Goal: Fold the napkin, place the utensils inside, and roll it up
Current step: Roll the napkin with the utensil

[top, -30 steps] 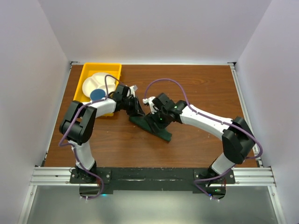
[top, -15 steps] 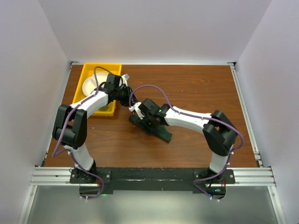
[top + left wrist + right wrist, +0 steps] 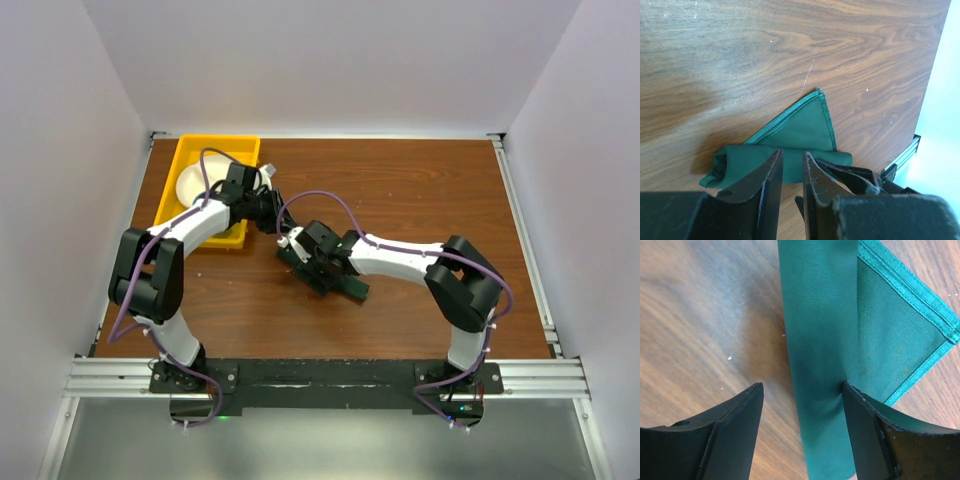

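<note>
One napkin (image 3: pixel 352 289), dark green and partly rolled, lies mid-desk (image 3: pixel 430 190). One yellow tray (image 3: pixel 192 148) holding one white plate (image 3: pixel 188 182) sits far left. No writing is readable. The right arm stretches leftward, its hand (image 3: pixel 801 387) spread astride the roll. The left arm reaches far beside the tray; its hand (image 3: pixel 792 156) is nearly pressed together and holds nothing.
</note>
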`<state>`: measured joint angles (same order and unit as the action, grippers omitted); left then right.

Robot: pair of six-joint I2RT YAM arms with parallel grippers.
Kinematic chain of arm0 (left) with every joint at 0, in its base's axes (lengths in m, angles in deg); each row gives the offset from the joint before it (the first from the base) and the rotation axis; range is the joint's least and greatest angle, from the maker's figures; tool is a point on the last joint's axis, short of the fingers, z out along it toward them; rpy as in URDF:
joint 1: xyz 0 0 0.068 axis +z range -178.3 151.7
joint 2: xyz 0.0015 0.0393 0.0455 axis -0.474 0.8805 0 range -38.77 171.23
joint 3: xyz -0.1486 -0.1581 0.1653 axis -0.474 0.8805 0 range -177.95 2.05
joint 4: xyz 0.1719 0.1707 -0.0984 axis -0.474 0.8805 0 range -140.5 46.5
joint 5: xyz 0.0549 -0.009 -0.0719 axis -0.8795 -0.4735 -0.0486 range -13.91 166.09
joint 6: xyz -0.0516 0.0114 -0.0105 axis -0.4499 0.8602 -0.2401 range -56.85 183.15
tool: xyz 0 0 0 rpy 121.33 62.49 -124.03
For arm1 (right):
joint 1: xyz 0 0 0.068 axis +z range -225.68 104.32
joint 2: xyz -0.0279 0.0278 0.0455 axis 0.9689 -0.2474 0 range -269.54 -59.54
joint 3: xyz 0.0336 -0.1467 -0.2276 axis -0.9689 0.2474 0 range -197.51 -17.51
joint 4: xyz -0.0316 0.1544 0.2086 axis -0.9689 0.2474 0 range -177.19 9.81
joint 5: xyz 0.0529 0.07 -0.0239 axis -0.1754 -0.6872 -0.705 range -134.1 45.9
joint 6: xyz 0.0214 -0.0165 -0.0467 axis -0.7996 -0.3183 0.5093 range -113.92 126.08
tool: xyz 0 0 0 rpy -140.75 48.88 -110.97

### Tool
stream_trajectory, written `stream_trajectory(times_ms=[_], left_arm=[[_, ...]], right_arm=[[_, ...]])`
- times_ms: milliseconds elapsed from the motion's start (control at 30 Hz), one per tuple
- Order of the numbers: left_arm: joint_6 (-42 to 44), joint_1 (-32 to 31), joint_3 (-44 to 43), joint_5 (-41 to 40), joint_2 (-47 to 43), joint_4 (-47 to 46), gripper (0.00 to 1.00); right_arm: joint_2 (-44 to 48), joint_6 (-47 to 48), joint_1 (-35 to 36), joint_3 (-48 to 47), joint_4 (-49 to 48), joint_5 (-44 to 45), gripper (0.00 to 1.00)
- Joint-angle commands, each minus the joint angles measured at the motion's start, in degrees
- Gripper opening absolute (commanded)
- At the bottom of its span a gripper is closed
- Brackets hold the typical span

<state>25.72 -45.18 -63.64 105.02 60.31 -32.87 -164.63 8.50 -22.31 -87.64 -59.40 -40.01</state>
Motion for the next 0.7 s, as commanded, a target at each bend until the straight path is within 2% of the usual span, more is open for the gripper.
stream_trajectory(times_ms=[0,200,300,333,400,467,533,633,667], left_arm=[[0.16,0.27,0.65,1.22,-2.85,-0.4,0.26],[-0.19,0.27,2.15,1.48,-3.46,-1.19,0.27],[0.16,0.27,2.76,1.66,-3.81,-0.93,0.27],[0.34,0.27,2.76,1.57,-3.99,-0.84,0.27],[0.69,0.27,2.94,1.66,-4.08,-0.67,0.27],[1.22,0.27,2.94,1.4,-4.25,-0.4,0.27],[1.57,0.27,2.85,1.31,-4.25,-0.14,0.27],[1.92,0.27,2.94,1.48,-4.34,-0.05,0.27],[1.92,0.27,2.94,1.57,-4.17,-0.14,0.27]], right_arm=[[-2.04,1.1,0.34,0.87,-1.6,4.24,0.68],[-4.93,-1.35,0.25,1.92,-2.57,8.03,0.63],[-5.64,-2.06,0.16,1.49,-2.13,6.63,0.49],[-5.47,-3.8,0.16,0.88,-2.13,5.06,0.4],[-4.77,-5.22,-0.01,0.61,-2.13,3.29,0.33],[-4.68,-6.62,-0.36,-0.79,-1.08,-0.73,0.25],[-4.5,-7.33,-1.85,-1.85,-0.11,-3.91,0.24],[-5.72,-9.09,-5.54,-3.34,1.38,-14.35,0.23],[-5.99,-10.49,-8.25,-3.52,1.91,-20.38,0.22]])
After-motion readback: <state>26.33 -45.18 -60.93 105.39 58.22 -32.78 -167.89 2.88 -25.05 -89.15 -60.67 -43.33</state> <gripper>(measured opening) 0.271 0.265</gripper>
